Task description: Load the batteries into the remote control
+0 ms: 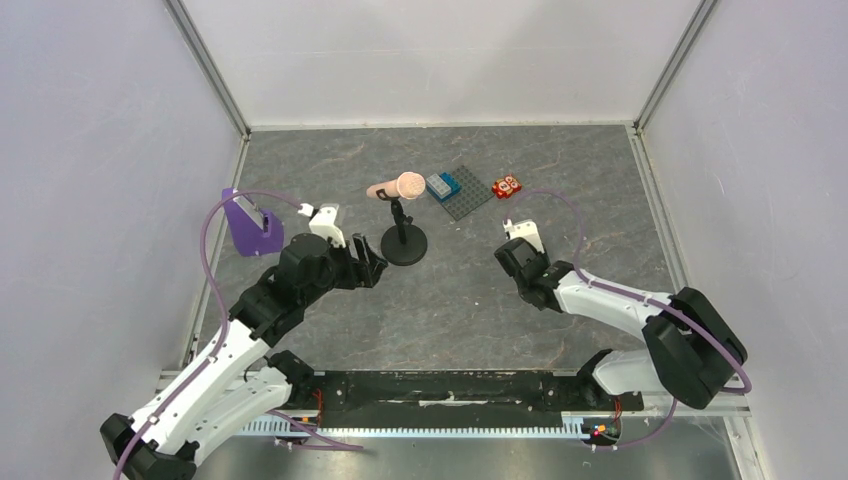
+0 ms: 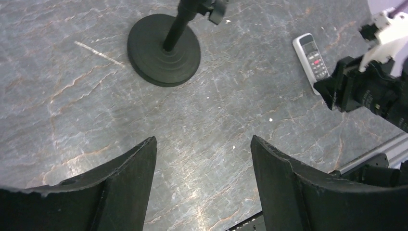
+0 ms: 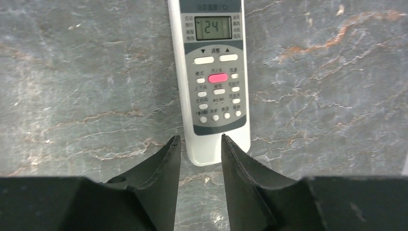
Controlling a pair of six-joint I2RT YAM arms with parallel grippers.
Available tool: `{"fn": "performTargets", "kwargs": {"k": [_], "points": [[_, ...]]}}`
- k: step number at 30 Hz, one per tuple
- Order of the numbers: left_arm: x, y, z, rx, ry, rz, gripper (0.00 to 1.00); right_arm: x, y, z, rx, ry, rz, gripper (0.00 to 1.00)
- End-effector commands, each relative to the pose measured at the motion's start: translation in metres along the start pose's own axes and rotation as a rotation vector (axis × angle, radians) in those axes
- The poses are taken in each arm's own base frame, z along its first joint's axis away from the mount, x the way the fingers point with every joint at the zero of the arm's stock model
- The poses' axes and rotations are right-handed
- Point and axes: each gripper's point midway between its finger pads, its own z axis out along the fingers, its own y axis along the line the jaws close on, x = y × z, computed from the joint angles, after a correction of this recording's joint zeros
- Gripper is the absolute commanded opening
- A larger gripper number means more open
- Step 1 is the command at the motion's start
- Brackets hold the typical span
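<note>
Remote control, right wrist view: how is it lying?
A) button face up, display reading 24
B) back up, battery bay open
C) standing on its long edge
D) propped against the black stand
A: the remote control lies flat on the table, with its buttons facing up and 24 showing on its display.

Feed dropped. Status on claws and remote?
Left claw wide open, empty. Right claw part open over the remote control's lower end. Remote face up, screen lit. Nothing in the way.
</note>
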Motion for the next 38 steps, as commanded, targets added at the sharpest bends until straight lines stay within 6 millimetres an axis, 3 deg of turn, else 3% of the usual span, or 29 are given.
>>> {"fn": "performTargets", "kwargs": {"k": [1,4,8,12,16,19,27,33,38], "points": [[-0.015,0.014,-0.013,-0.129,-0.049,-0.138,0.78,-0.016,0.015,-0.01,-0.118,-0.048,0.105,0.41],[-0.022,0.028,-0.024,-0.234,-0.074,-0.203,0.79,-0.033,0.017,-0.026,-0.194,-0.097,0.174,0.53],[-0.039,0.023,-0.04,-0.216,-0.123,-0.181,0.8,-0.057,0.0,-0.052,-0.229,-0.193,0.292,0.64],[-0.049,0.015,-0.058,-0.137,-0.182,-0.111,0.81,-0.08,-0.055,-0.085,-0.097,-0.339,0.453,0.73],[-0.06,0.014,-0.083,-0.104,-0.267,-0.124,0.81,-0.092,-0.125,-0.138,0.036,-0.584,0.649,0.98],[-0.066,0.015,-0.098,-0.098,-0.307,-0.119,0.81,-0.094,-0.16,-0.175,0.061,-0.72,0.719,0.98],[-0.073,0.021,-0.13,-0.085,-0.395,-0.091,0.82,-0.082,-0.218,-0.231,0.128,-0.857,0.878,0.98],[-0.08,0.025,-0.148,-0.078,-0.473,-0.095,0.82,-0.07,-0.24,-0.247,0.149,-0.958,0.999,0.98],[-0.081,0.012,-0.15,-0.002,-0.484,-0.078,0.83,-0.071,-0.236,-0.242,0.15,-0.939,0.989,0.98]]}}
